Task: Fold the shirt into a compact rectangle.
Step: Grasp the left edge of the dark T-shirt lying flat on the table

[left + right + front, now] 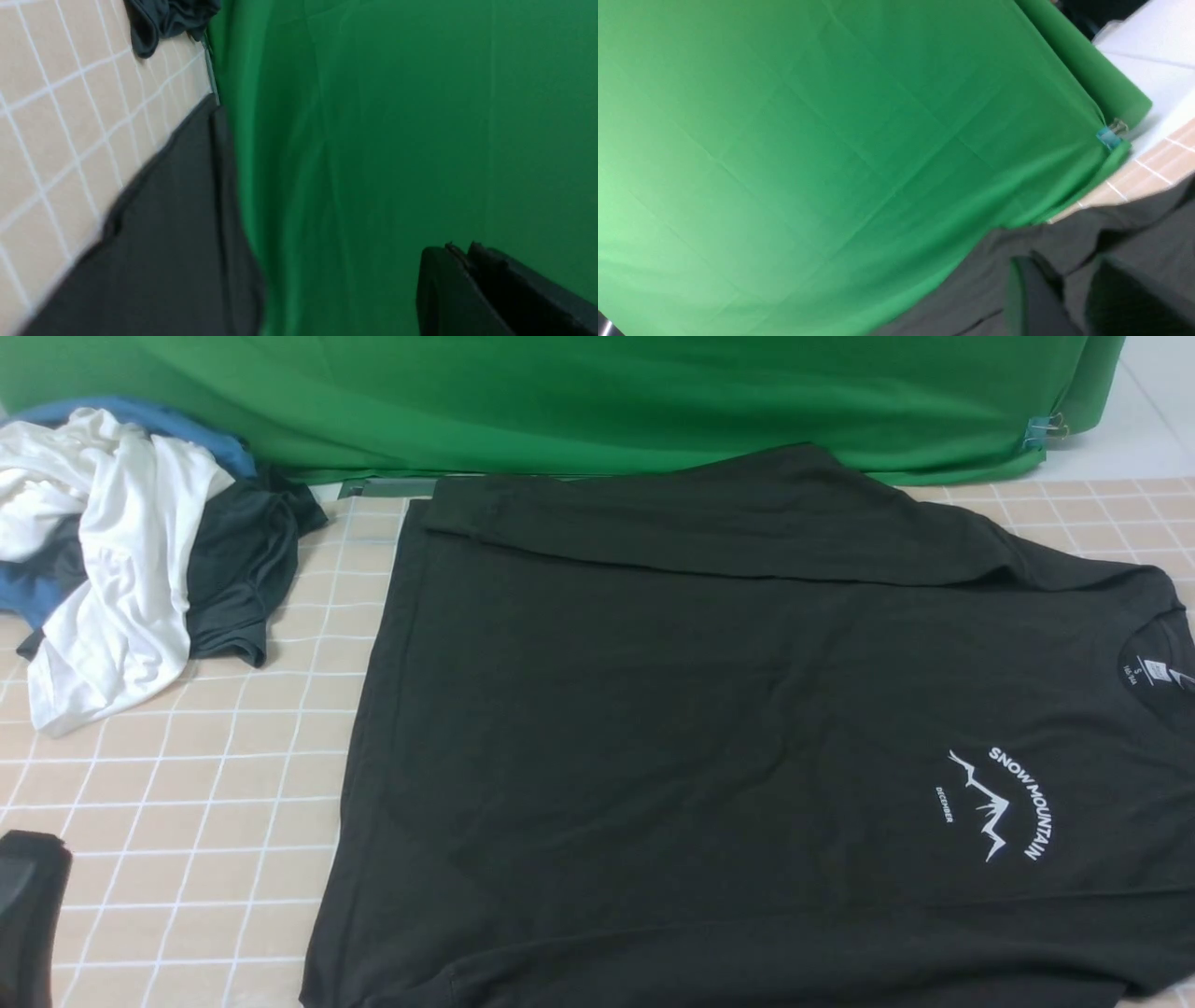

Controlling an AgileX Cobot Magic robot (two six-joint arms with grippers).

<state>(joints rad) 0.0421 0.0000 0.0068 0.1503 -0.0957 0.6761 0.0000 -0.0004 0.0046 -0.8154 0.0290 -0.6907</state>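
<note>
The shirt [709,737] lies spread flat just in front of the green cloth [597,401], with a heap of clothes [131,551] at that cloth's left end, the left gripper [462,248] pinched shut and the right gripper [1064,273] parted, empty, above the shirt.

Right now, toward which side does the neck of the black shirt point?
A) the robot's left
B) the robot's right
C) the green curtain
B: the shirt lies sideways, with its neck label and logo at the right end in the front view.
</note>
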